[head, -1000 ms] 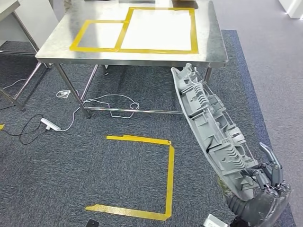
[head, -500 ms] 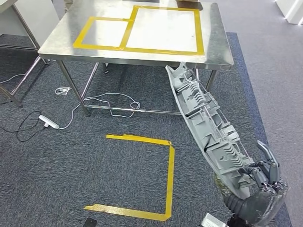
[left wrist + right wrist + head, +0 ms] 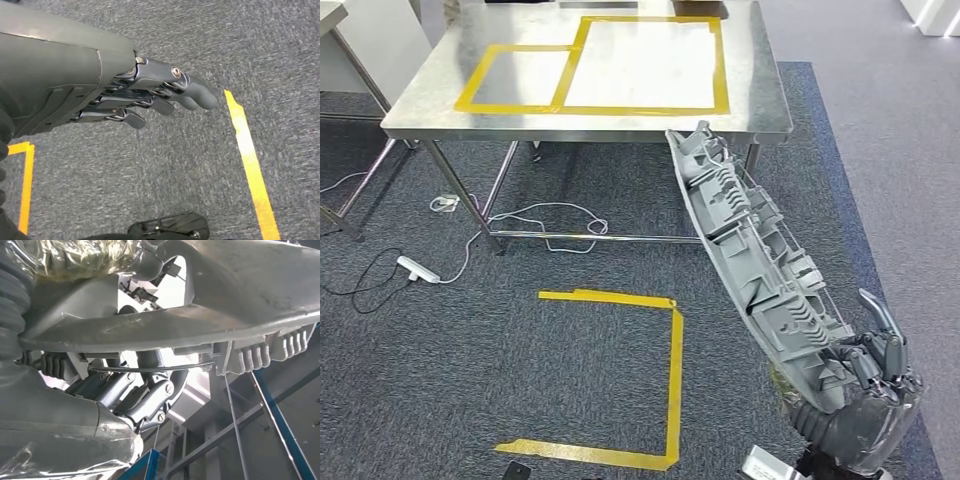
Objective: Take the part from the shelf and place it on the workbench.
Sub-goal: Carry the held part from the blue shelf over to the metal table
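Grey plastic part (image 3: pixel 758 260), long and ribbed, held at its near end by the right hand (image 3: pixel 867 395) at about 4 o'clock in the head view. Part slants up toward 12 o'clock, far tip near the front edge of the bench (image 3: pixel 758 90), overlapping that edge in the picture; whether it touches, cannot tell. Part is in the air, not on the bench. Right hand fingers (image 3: pixel 882 350) clamped on the part's lower end; right wrist view shows dark fingers (image 3: pixel 151 395) hooked around the part's (image 3: pixel 226 305) rim from below.

Left hand (image 3: pixel 124 95) over the carpet (image 3: pixel 181 165), fingers (image 3: pixel 196 95) straight, lying close side by side, holding nothing.

Bench is steel, at 12 o'clock, with two yellow tape rectangles on top: smaller one (image 3: pixel 482 75) toward 11 o'clock, bigger one (image 3: pixel 724 70) beside it and sharing a side, with a white sheet (image 3: pixel 644 60) inside. Second table's legs (image 3: pixel 350 190) at 10 o'clock.

Floor: dark carpet (image 3: pixel 546 380), yellow tape corner (image 3: pixel 675 370) at 6 o'clock, also seen as yellow tape (image 3: pixel 249 160) in the left wrist view. White cable (image 3: pixel 546 215) loops under the bench; white power strip (image 3: pixel 418 270) at 9 o'clock with a black cord. Small dark flat thing (image 3: pixel 516 470) at the near edge, too small to tell what.
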`<state>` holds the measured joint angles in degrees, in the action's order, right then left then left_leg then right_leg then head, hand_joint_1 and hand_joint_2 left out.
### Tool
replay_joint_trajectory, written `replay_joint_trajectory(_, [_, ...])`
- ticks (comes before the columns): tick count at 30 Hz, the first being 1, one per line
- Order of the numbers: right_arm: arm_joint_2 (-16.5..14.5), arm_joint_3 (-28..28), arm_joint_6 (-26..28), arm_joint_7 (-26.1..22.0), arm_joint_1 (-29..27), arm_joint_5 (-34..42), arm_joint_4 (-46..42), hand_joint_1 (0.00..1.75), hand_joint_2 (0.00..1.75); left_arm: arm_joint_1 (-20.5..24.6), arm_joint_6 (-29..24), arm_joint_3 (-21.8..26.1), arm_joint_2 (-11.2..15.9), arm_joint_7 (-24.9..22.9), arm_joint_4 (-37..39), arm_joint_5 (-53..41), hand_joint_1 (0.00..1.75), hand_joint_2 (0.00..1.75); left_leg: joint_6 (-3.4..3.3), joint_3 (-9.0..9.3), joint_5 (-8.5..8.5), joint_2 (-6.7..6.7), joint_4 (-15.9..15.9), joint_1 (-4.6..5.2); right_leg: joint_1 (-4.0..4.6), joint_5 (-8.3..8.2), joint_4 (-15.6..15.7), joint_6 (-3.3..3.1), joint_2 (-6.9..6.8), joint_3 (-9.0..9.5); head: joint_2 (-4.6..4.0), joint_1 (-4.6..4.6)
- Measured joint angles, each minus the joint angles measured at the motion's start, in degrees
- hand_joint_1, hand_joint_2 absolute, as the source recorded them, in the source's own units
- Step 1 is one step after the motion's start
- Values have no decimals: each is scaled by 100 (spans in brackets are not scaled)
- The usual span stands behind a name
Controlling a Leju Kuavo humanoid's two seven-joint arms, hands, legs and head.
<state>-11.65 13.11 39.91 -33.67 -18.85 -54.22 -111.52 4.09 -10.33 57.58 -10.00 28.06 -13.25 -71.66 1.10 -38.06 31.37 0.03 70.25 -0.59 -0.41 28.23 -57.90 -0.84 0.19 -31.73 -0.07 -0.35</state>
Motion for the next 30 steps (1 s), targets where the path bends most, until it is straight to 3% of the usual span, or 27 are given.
replay_joint_trajectory(2, [0,30,0,-1,32,10,2,175,175,7,4,-4,8,-5,0,-17,0,175,-70,329,-390,-3,-753,17,18,27,-6,23,15,36,0,2])
replay_joint_trajectory(3, [0,48,0,-2,54,11,2,175,175,16,7,-5,11,-9,0,-25,0,175,-96,448,-466,-3,-1021,27,28,38,-12,44,20,36,0,1])
replay_joint_trajectory(8, [1,92,0,-3,110,6,10,175,175,24,13,-12,14,-21,0,-38,0,175,-182,550,-456,-3,-1281,15,38,138,-143,192,2,-47,0,18])
replay_joint_trajectory(9, [3,96,0,-3,118,5,12,175,175,29,13,-12,13,-21,0,-38,0,175,-205,563,-464,-1,-1304,-1,35,261,-363,220,-3,-152,0,31])
replay_joint_trajectory(11, [7,106,0,-4,138,5,19,175,175,41,13,-12,11,-22,0,-38,0,175,-230,569,-456,1,-1307,-4,19,603,-1086,263,-7,-519,0,47])
replay_joint_trajectory(12, [9,110,0,-3,144,5,26,175,175,42,14,-12,9,-24,0,-38,0,175,-235,572,-451,1,-1306,-3,12,721,-1432,279,-8,-706,0,48])
replay_joint_trajectory(13, [10,113,0,-1,149,6,34,175,175,39,14,-12,8,-27,0,-39,0,175,-237,579,-444,0,-1305,-2,5,735,-1621,292,-8,-826,0,46])
replay_joint_trajectory(14, [11,114,0,2,155,6,40,175,175,36,15,-12,7,-29,0,-39,0,175,-235,591,-434,-3,-1303,-2,-3,628,-1590,300,-9,-840,0,49])
replay_joint_trajectory(15, [13,114,0,5,163,6,46,175,175,34,17,-12,4,-32,0,-40,0,175,-227,612,-420,-8,-1302,-3,-14,422,-1333,301,-12,-742,0,48])
replay_joint_trajectory(16, [13,115,0,7,177,6,49,175,175,32,21,-13,3,-32,0,-41,0,175,-210,638,-400,-12,-1301,-3,-26,185,-925,300,-20,-567,0,49])
replay_joint_trajectory(18, [15,121,0,7,219,5,59,175,175,36,30,-13,5,-34,0,-42,0,175,-156,661,-362,-18,-1285,20,-27,-63,-251,278,-30,-240,1,49])
replay_joint_trajectory(19, [16,125,0,8,237,4,65,175,175,39,32,-13,8,-37,0,-43,0,175,-127,658,-351,-17,-1277,31,-22,-77,-94,255,-28,-159,1,44])
replay_joint_trajectory(23, [20,128,0,13,259,-6,75,175,175,48,32,-15,8,-48,0,-45,0,175,-25,634,-265,-14,-1183,22,-21,-26,-42,111,-10,-104,0,12])
replay_joint_trajectory(25, [20,133,0,14,277,-8,75,175,175,50,32,-15,9,-50,0,-46,0,175,23,415,1,-15,-693,10,-32,-12,-27,43,-22,-66,0,-11])
replay_joint_trajectory(27, [20,136,0,18,285,-14,81,175,175,38,34,-14,8,-52,0,-48,0,175,42,7,313,-15,91,5,-25,14,-27,3,-24,-42,0,-26])
replay_joint_trajectory(28, [20,137,0,24,285,-19,90,175,175,29,37,-14,7,-54,0,-50,0,175,43,-151,356,-15,353,5,-22,28,-28,-6,-19,-26,0,-26])
replay_joint_trajectory(29, [20,138,0,31,285,-25,100,175,175,22,41,-14,7,-56,0,-53,0,175,36,-218,278,-15,412,5,-19,44,-28,-8,-10,-3,0,-27])
replay_joint_trajectory(30, [20,143,0,42,285,-28,111,175,175,19,46,-14,7,-58,0,-55,0,175,20,-176,89,-15,245,5,-18,64,-28,-4,1,29,0,-27])
